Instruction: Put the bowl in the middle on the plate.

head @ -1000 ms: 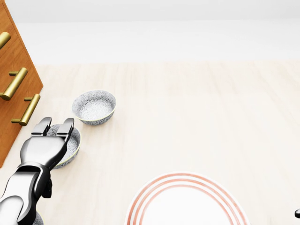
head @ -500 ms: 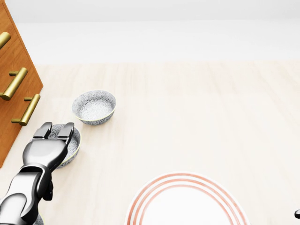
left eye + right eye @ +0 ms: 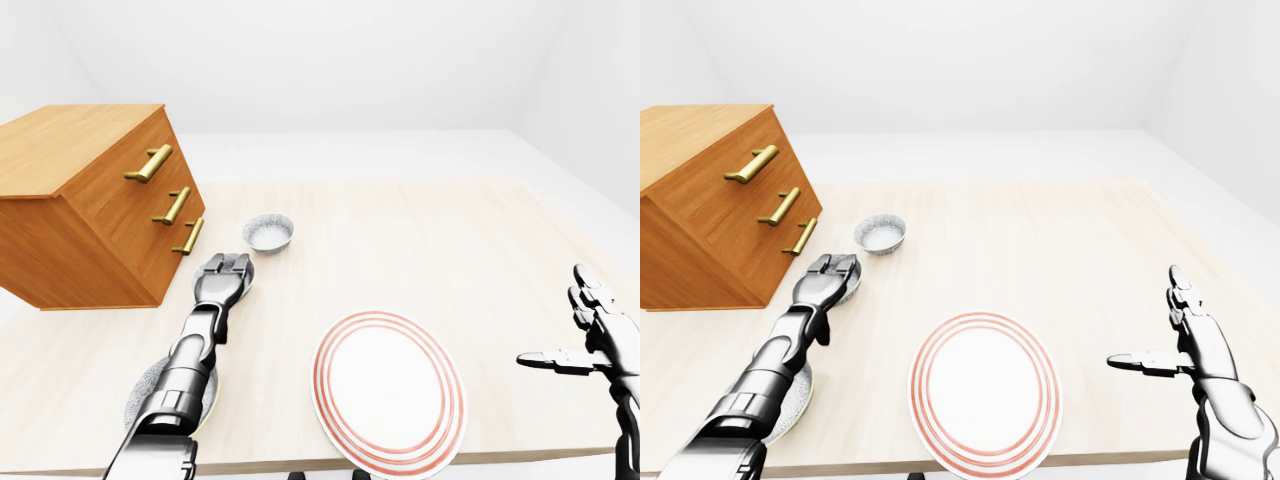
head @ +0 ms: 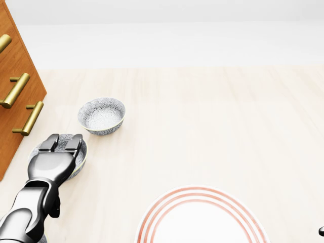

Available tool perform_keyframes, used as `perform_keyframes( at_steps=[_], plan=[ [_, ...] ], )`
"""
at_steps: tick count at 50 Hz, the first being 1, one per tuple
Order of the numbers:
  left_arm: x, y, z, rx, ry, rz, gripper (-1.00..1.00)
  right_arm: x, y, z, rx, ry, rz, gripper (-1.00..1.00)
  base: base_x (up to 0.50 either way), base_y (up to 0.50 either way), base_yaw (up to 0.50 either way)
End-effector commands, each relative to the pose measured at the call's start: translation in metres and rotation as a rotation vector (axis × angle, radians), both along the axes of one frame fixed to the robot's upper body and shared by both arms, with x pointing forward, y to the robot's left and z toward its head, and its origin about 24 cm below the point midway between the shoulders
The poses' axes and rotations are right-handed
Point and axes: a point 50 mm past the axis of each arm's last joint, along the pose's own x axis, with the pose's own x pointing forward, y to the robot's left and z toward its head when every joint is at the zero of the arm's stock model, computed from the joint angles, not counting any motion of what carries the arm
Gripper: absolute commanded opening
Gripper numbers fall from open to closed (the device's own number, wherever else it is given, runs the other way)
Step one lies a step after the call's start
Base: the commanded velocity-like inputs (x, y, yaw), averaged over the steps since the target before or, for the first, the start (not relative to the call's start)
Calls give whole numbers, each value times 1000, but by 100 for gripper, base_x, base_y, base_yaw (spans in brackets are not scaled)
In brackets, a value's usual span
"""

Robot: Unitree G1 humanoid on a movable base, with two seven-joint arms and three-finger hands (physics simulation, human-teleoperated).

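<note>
Three patterned grey bowls stand in a row on the left of the table. The middle bowl (image 4: pixel 81 158) sits under my left hand (image 4: pixel 63 139), whose straight fingers lie over its top and far rim; the thumb is hidden and the bowl rests on the table. The white plate (image 3: pixel 388 388) with red rings lies at the bottom centre, to the right of the bowls. My right hand (image 3: pixel 1170 335) hovers with its fingers spread at the right edge, holding nothing.
The far bowl (image 4: pixel 102 115) stands just above the middle one in the head view. The near bowl (image 3: pixel 795 400) is partly hidden under my left forearm. A wooden dresser (image 3: pixel 90 210) with brass handles stands on the left, close to the bowls. The table (image 3: pixel 420 240) is pale wood.
My left hand has slid slightly down and toward me, settling lower over the middle bowl. The bowls, the plate and the camera have not moved.
</note>
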Motion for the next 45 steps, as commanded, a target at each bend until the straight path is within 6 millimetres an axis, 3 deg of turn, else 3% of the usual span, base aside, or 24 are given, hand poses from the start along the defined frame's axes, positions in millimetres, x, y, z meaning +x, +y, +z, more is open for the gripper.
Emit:
perform_keyframes(
  at_steps=[1,5,6,7,10,11,12,13,14,45],
  plan=[
    [0,-2,-1,-9,-2,-3,100,-1,0,2,-3,-2,0,100,0,0,0],
    [0,-4,-2,-26,-6,-9,100,0,0,1,-3,-2,0,100,0,0,0],
    [0,-5,-4,-29,-2,-9,83,0,0,0,-2,-1,1,100,0,0,0],
    [0,-5,-4,-28,-2,-9,78,0,0,0,-1,1,0,100,0,0,0],
    [0,-5,-3,-32,-1,-11,91,1,0,-2,3,5,-2,100,0,0,0],
    [-1,-6,-3,-33,-2,-13,82,1,0,-2,3,6,-3,100,0,0,0],
    [-1,-6,-2,-35,-4,-12,29,0,0,-1,3,4,-2,100,0,0,0],
    [-1,-8,-1,-44,-15,-22,-73,0,0,0,-1,-1,1,100,0,0,0],
    [0,-8,0,-40,-18,-23,-100,0,0,0,-2,-2,1,100,0,0,0],
    [-6,-14,1,-90,-18,-40,-100,1,1,1,1,-6,6,100,0,0,0]
  ],
)
